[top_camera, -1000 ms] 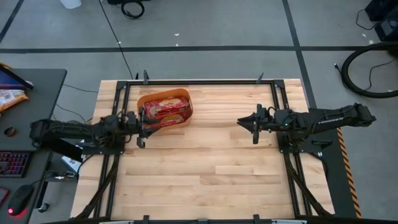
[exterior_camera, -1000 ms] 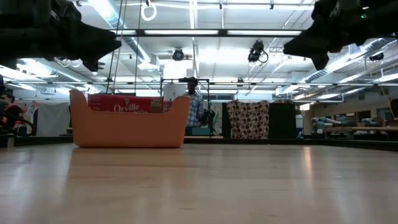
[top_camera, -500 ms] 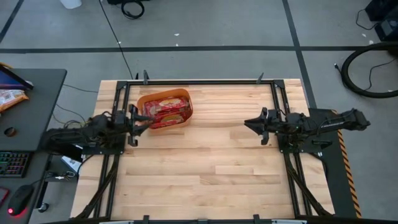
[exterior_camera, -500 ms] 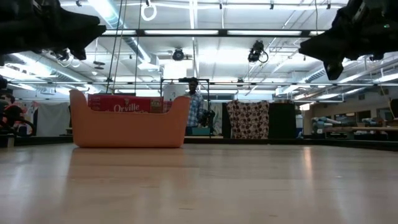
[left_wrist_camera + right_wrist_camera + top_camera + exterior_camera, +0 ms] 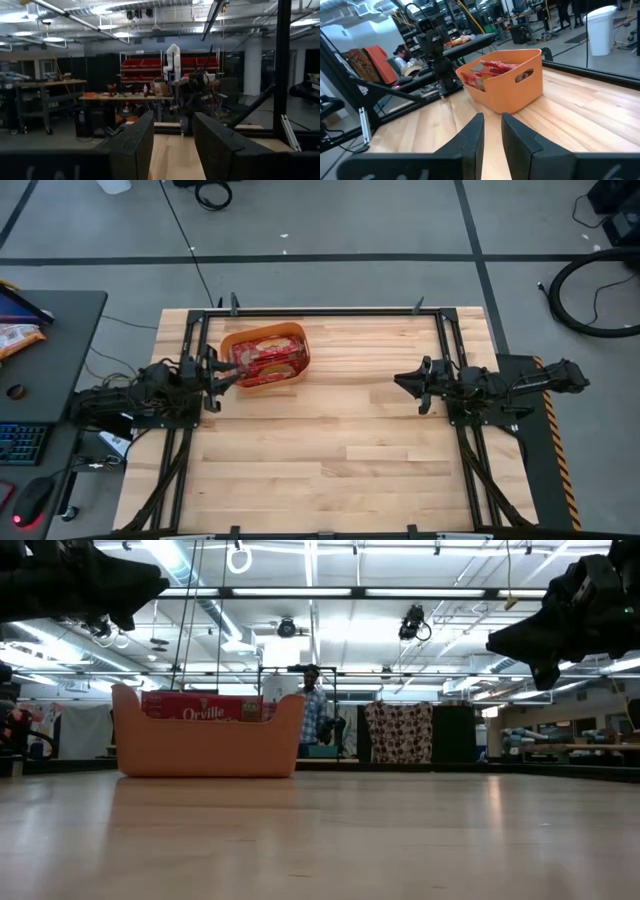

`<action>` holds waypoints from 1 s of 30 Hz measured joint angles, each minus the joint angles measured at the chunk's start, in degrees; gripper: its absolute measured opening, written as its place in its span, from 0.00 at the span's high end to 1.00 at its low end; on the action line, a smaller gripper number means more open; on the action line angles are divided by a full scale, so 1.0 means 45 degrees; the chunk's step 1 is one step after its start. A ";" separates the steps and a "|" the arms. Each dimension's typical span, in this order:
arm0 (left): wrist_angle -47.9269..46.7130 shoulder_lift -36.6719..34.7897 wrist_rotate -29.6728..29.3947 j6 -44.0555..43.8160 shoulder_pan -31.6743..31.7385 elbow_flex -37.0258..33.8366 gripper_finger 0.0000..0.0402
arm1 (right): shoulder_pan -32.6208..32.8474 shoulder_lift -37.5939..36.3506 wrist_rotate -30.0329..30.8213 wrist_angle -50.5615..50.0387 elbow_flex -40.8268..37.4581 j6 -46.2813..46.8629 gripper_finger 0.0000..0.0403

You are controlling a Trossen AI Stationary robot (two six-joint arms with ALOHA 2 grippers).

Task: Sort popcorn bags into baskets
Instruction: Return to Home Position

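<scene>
The orange basket (image 5: 300,362) stands on its base at the far left of the table, also seen in the low view (image 5: 205,745) and right wrist view (image 5: 512,92). Several red popcorn bags (image 5: 265,357) lie inside it, their top edges showing above the rim (image 5: 200,708) (image 5: 487,70). My left gripper (image 5: 222,373) (image 5: 172,145) hovers just left of the basket, open and holding nothing. My right gripper (image 5: 402,380) (image 5: 491,135) hangs over the table's right half, pointing at the basket, with a narrow gap between its fingers and nothing in them.
Bare wooden tabletop (image 5: 330,450) stretches between the arms and toward the near edge. Black frame rails (image 5: 330,311) run along the far edge and sides. A dark side desk (image 5: 50,330) on the left carries an orange-and-white snack bag (image 5: 15,337). A person (image 5: 312,705) stands in the room behind.
Both arms have drawn back from the table's middle. The left gripper moved away from the basket's near-left corner toward the left edge, and the right gripper moved toward the right edge. The basket and the bags have stayed where they were.
</scene>
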 joint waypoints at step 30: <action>0.0106 0.0058 0.0414 -0.0599 -0.0032 -0.0495 0.65 | 0.0248 -0.0405 -0.0429 -0.0176 -0.0106 -0.4014 0.82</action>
